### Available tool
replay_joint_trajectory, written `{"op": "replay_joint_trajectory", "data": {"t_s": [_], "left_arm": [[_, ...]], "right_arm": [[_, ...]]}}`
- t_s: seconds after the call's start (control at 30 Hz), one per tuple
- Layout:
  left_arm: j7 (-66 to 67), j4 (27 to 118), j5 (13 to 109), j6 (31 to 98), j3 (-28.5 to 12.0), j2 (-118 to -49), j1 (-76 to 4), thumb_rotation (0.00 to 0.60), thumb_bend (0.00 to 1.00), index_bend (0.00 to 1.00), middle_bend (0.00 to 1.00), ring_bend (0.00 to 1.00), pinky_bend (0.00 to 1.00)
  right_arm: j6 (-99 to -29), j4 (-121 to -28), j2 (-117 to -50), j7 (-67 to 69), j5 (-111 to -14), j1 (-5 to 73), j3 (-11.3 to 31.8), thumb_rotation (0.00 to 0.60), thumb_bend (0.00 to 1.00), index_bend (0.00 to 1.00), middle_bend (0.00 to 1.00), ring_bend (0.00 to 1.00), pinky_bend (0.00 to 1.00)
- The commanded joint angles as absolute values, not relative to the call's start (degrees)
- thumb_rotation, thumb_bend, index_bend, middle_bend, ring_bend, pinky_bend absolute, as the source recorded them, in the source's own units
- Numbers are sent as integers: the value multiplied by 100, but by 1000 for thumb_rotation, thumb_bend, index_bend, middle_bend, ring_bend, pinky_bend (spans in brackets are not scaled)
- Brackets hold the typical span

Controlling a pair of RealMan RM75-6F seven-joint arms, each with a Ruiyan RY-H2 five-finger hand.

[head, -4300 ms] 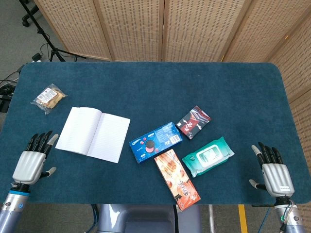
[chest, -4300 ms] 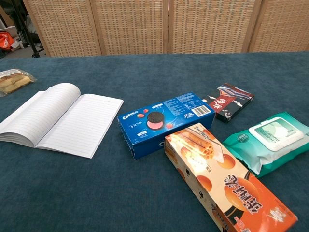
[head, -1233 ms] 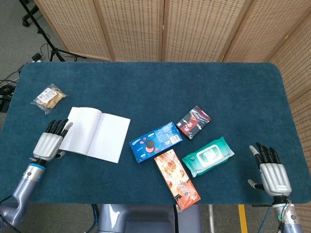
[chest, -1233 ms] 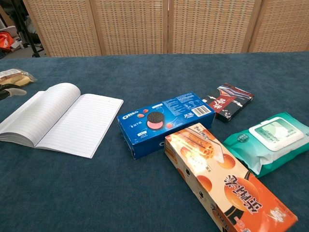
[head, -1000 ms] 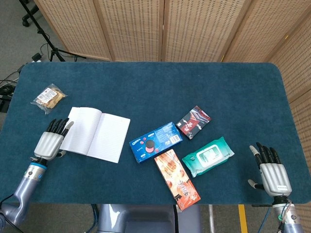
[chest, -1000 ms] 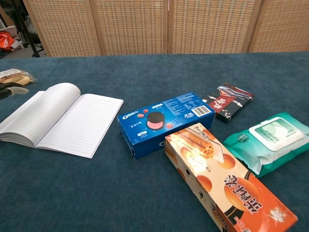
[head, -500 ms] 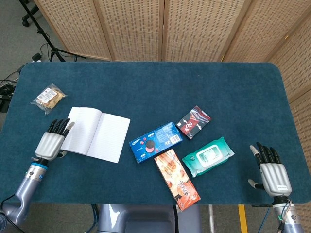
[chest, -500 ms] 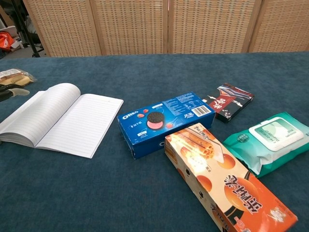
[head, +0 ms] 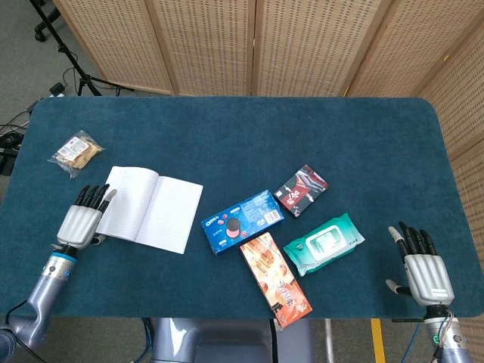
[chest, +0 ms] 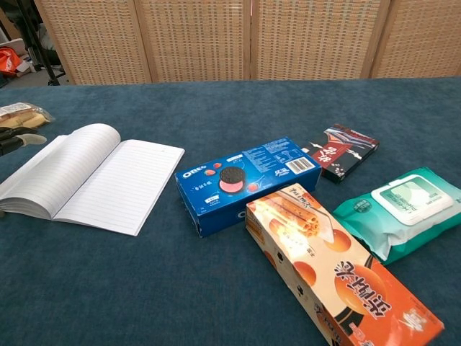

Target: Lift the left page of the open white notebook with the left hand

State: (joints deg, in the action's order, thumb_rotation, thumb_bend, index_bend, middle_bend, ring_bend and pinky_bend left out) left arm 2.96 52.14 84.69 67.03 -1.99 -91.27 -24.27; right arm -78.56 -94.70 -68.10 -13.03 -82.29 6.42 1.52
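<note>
The white lined notebook (head: 150,207) lies open on the blue table, left of centre; its left page (head: 125,203) bulges up a little in the chest view (chest: 57,166). My left hand (head: 82,216) lies flat beside the page's outer edge, fingers straight, their tips at or just over that edge, holding nothing. Only its fingertips (chest: 16,138) show at the chest view's left border. My right hand (head: 426,265) hovers open near the table's front right corner, far from the notebook.
A snack packet (head: 75,152) lies beyond the left hand. Right of the notebook lie a blue Oreo box (head: 243,220), an orange biscuit box (head: 274,278), a dark red packet (head: 301,189) and a green wipes pack (head: 324,243). Wicker screens stand behind the table.
The left hand came forward from the table's front left edge to the notebook's left edge, then held nearly still over the last second. The right hand barely moved.
</note>
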Motion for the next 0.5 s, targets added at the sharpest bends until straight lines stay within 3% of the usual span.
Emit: {"op": "replay_joint_trajectory", "data": {"t_s": [0.03, 0.27, 0.5], "left_arm": [[249, 5156, 8618, 6987, -189, -9199, -2411, 600, 125, 0, 0, 0, 0], [157, 5094, 8849, 7426, -154, -9251, -2376, 600, 208, 0, 0, 0, 0], [202, 5126, 8928, 7628, -187, -9279, -2395, 600, 214, 0, 0, 0, 0]], "right_arm": [[-7852, -9472, -6811, -1306, -8232, 644, 149, 600, 53, 0, 0, 0, 0], [-7858, -9479, -6808, -1307, -8239, 641, 145, 600, 53, 0, 0, 0, 0], [-7867, -9482, -6805, -1305, -8243, 637, 145, 600, 53, 0, 0, 0, 0]]}}
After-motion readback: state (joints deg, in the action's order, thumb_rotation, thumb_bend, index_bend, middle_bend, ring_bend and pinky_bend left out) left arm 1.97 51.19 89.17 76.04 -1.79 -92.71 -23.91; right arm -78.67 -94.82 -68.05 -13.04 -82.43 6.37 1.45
